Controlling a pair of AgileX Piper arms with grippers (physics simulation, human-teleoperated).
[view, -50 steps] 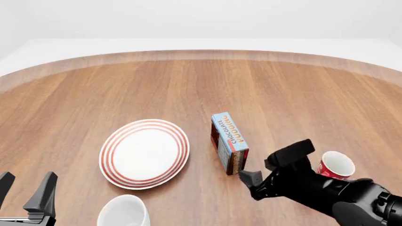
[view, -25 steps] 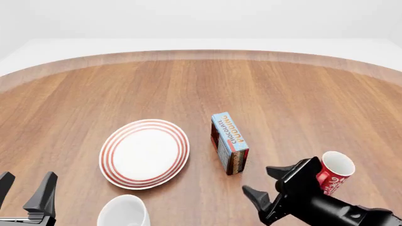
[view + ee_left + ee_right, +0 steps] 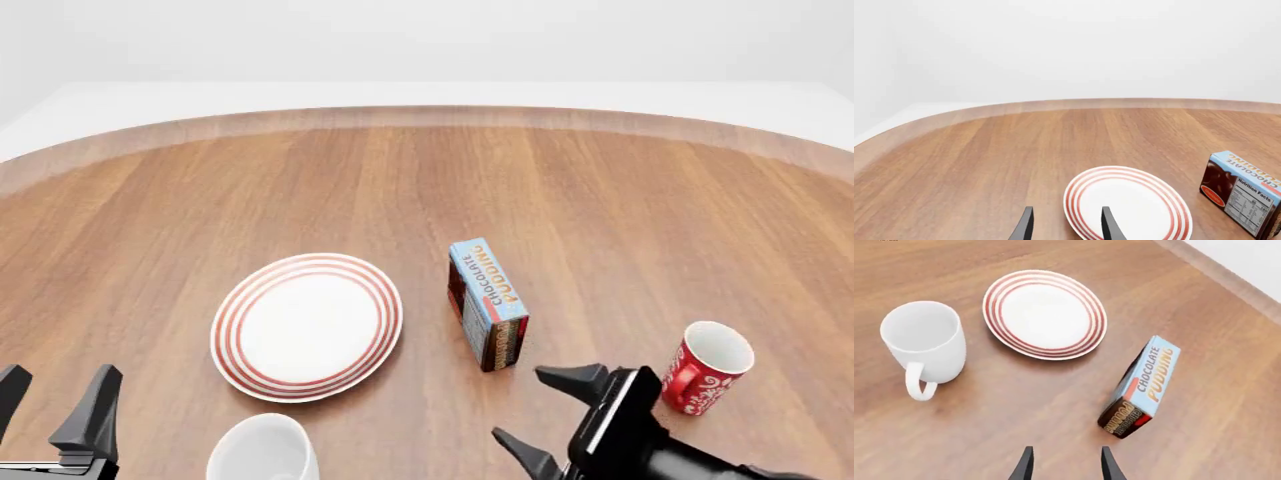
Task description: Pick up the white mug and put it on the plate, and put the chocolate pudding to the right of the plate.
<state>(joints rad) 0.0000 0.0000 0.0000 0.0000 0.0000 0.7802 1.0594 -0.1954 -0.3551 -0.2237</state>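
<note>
The white mug (image 3: 264, 450) (image 3: 925, 342) stands upright at the table's near edge, just in front of the plate (image 3: 307, 325) (image 3: 1045, 314) (image 3: 1129, 202), a round white plate with red rings. The chocolate pudding (image 3: 487, 303) (image 3: 1141, 386) (image 3: 1243, 192) stands on edge right of the plate. My left gripper (image 3: 54, 405) (image 3: 1066, 226) is open at the near left, empty, left of the mug. My right gripper (image 3: 547, 415) (image 3: 1065, 465) is open and empty, near the front edge, just in front of the pudding.
A red mug with a white inside (image 3: 709, 367) stands upright at the near right, beside my right arm. The wooden table (image 3: 427, 190) curves away to a rounded far edge.
My right gripper has pulled back toward the near edge and lower, away from the pudding, uncovering the red mug. The left gripper, mug, plate and pudding have not moved.
</note>
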